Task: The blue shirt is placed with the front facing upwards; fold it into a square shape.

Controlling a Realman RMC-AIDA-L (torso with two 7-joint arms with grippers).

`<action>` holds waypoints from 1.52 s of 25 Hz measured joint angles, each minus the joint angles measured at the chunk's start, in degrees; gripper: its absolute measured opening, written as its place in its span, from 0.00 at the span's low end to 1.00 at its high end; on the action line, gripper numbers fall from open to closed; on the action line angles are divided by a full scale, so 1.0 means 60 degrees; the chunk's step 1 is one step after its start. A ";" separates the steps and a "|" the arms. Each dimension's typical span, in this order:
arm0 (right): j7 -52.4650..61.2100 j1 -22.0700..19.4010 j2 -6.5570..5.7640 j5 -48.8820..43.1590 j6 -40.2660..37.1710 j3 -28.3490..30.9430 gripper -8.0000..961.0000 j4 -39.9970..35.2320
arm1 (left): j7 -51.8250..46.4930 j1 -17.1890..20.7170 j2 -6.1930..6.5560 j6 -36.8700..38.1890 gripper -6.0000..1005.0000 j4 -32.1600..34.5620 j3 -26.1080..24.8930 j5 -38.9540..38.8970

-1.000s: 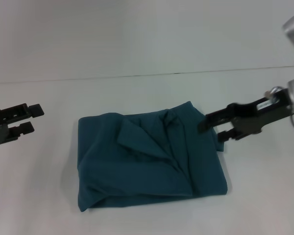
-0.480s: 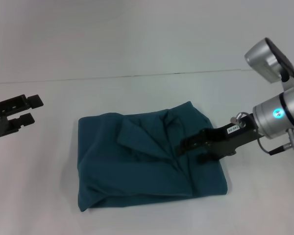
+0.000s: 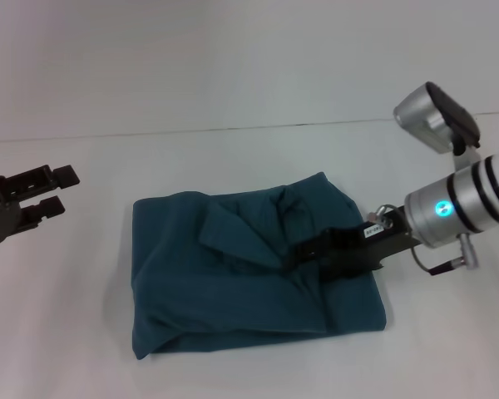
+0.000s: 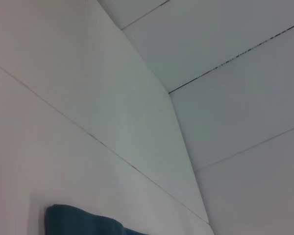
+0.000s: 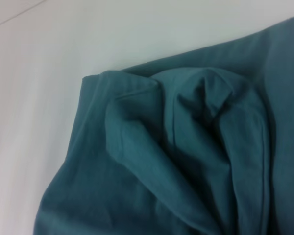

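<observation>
The blue shirt (image 3: pixel 224 291) lies folded into a rough rectangle on the white table (image 3: pixel 249 100), with a loose flap and creases running diagonally across its top. My right gripper (image 3: pixel 309 262) reaches in from the right, low over the shirt's right half, its dark fingers apart near the diagonal flap. The right wrist view shows the blue shirt (image 5: pixel 137 171) close up, with bunched folds and no fingers. At the far left, off the cloth, my left gripper (image 3: pixel 60 189) hangs open. A corner of the blue shirt (image 4: pixel 78 223) shows in the left wrist view.
White table surface surrounds the shirt on all sides. A thin seam line (image 3: pixel 233 129) crosses the table behind the shirt. The right arm's silver forearm (image 3: pixel 466 204) with a lit ring stands over the table's right side.
My right gripper has moved left from the shirt's right edge to over its right half, near the flap. The left gripper has barely moved.
</observation>
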 joint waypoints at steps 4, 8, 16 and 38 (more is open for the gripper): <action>-0.0015 0.0079 0.0156 0.0001 0.0314 -0.0230 0.82 0.0120 | 0.0006 -0.0026 -0.0023 -0.0064 0.75 -0.0022 0.0023 0.0000; -0.0056 0.0104 0.0297 0.0072 0.0481 -0.0238 0.82 0.0078 | 0.0017 -0.0041 -0.0039 -0.0125 0.75 -0.0026 0.0048 0.0000; -0.0198 0.0260 0.0420 0.0111 0.0705 -0.0213 0.81 0.0084 | 0.0126 -0.0081 -0.0032 -0.0273 0.75 -0.0269 0.0059 0.0001; -0.0143 0.0477 0.0565 0.0044 0.1079 -0.0817 0.77 0.0040 | 0.0219 -0.0093 -0.0034 -0.0300 0.75 -0.0348 0.0030 -0.0083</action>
